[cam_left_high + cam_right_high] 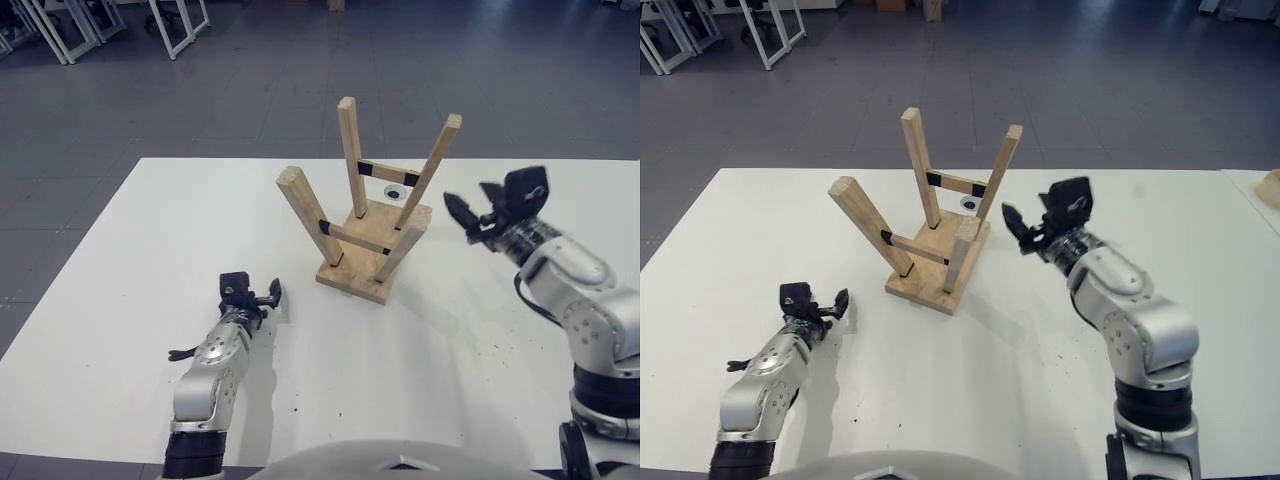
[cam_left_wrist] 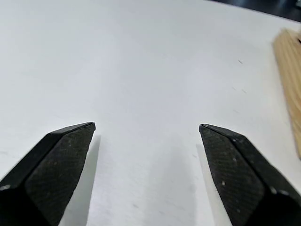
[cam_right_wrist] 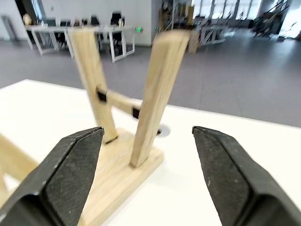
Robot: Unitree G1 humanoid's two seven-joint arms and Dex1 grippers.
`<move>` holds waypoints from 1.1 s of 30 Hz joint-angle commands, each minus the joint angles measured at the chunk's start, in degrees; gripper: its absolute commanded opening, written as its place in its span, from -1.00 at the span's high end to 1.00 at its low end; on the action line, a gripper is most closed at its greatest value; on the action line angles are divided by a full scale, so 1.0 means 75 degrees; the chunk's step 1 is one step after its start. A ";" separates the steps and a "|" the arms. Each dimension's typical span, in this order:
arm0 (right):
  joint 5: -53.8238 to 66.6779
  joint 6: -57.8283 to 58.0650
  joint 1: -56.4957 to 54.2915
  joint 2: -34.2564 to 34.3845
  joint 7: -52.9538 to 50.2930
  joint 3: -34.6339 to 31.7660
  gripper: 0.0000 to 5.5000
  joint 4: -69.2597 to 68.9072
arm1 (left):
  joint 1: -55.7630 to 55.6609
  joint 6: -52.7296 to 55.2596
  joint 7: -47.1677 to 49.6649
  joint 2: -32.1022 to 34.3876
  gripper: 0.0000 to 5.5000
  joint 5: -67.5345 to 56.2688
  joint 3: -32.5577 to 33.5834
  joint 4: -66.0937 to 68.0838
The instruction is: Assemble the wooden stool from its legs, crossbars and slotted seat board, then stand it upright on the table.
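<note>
Left eye view: left tool (image 1: 255,297) and right tool (image 1: 470,207), both released, flank the inverted stool (image 1: 368,228).

The stool (image 1: 365,240) rests upside down mid-table (image 1: 120,330), seat (image 1: 352,281) down and legs (image 1: 351,150) up. The left gripper (image 1: 255,293) lies at the stool's 8 o'clock, apart from it. The right gripper (image 1: 466,203) hangs near its 3 o'clock. A hole (image 1: 395,190) sits at its 12 o'clock.
</note>
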 commanded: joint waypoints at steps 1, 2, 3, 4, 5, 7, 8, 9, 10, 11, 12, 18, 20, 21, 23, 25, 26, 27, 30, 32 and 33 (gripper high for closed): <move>-0.0281 -0.0048 0.0045 0.0099 0.0263 0.0647 -0.26 -0.0397 | 0.0132 -0.0603 0.0434 -0.0219 -0.50 0.0345 0.0565 0.0035; -0.0291 0.0012 -0.0105 0.0230 0.0298 0.0886 -0.26 -0.0500 | 0.0152 -0.0721 0.0539 -0.0252 -0.50 0.0428 0.0692 0.0066; -0.0294 0.0080 -0.0337 0.0429 0.0327 0.1191 -0.26 -0.0606 | 0.0159 -0.0841 0.0664 -0.0287 -0.50 0.0500 0.0852 0.0114; -0.0283 0.0172 -0.0576 0.0661 0.0306 0.1459 -0.26 -0.0708 | 0.0133 -0.0943 0.0759 -0.0303 -0.50 0.0577 0.0993 0.0178; -0.0224 0.0276 -0.0825 0.0959 0.0249 0.1662 -0.26 -0.0791 | 0.0092 -0.1045 0.0828 -0.0298 -0.50 0.0639 0.1131 0.0233; -0.0143 0.0454 -0.1231 0.1502 0.0100 0.1904 -0.26 -0.0908 | -0.0051 -0.1164 0.0876 -0.0227 -0.50 0.0721 0.1368 0.0355; -0.0129 0.0504 -0.1323 0.1677 0.0061 0.1926 -0.26 -0.0920 | -0.0129 -0.1201 0.0849 -0.0181 -0.50 0.0728 0.1466 0.0412; -0.0166 0.0516 -0.1327 0.1744 0.0059 0.1918 -0.26 -0.0887 | -0.0205 -0.1210 0.0754 -0.0139 -0.50 0.0679 0.1540 0.0440; -0.0221 0.0525 -0.1283 0.1752 0.0072 0.1883 -0.26 -0.0846 | -0.0261 -0.1229 0.0636 -0.0110 -0.50 0.0626 0.1588 0.0442; -0.0278 0.0528 -0.1202 0.1711 0.0096 0.1804 -0.26 -0.0795 | -0.0336 -0.1257 0.0439 -0.0036 -0.50 0.0560 0.1605 0.0430; -0.0307 0.0537 -0.1132 0.1665 0.0128 0.1722 -0.26 -0.0762 | -0.0380 -0.1270 0.0259 0.0024 -0.50 0.0498 0.1612 0.0386; -0.0304 0.0439 -0.0328 0.0831 0.0738 0.0766 -0.25 -0.0477 | 0.0034 -0.0749 -0.2699 0.1377 -0.56 -0.1002 0.1216 -0.1404; -0.0410 0.0267 0.0052 0.0454 0.1061 0.0515 -0.25 -0.0254 | 0.0386 -0.0134 -0.3703 0.2038 -0.66 -0.1801 0.1289 -0.2012; -0.0483 0.0166 0.0198 0.0321 0.1174 0.0406 -0.25 -0.0124 | 0.0463 0.0211 -0.4130 0.2448 -0.72 -0.2133 0.1357 -0.2217; -0.0622 -0.0027 0.0379 0.0134 0.1345 0.0262 -0.25 0.0160 | 0.0351 0.0887 -0.4960 0.3371 -0.80 -0.2793 0.1556 -0.2521; -0.0728 -0.0167 0.0484 0.0056 0.1465 0.0221 -0.25 0.0360 | 0.0026 0.1329 -0.5524 0.4011 -0.80 -0.3249 0.1674 -0.2583; -0.0780 -0.0232 0.0528 0.0040 0.1510 0.0233 -0.25 0.0447 | -0.0188 0.1511 -0.5818 0.4311 -0.80 -0.3451 0.1625 -0.2606; -0.0829 -0.0289 0.0567 0.0028 0.1557 0.0244 -0.25 0.0517 | -0.0409 0.1675 -0.5993 0.4508 -0.80 -0.3651 0.1569 -0.2628; -0.1012 -0.0473 0.0662 0.0014 0.1688 0.0302 -0.25 0.0798 | -0.1521 0.2212 -0.6020 0.4498 -0.80 -0.4461 0.1201 -0.2689; -0.1105 -0.0552 0.0692 0.0039 0.1723 0.0297 -0.25 0.0923 | -0.2145 0.2351 -0.5810 0.4180 -0.80 -0.4648 0.0843 -0.2494; -0.1145 -0.0588 0.0674 0.0049 0.1760 0.0317 -0.25 0.0986 | -0.2313 0.2353 -0.5720 0.4063 -0.80 -0.4610 0.0689 -0.2384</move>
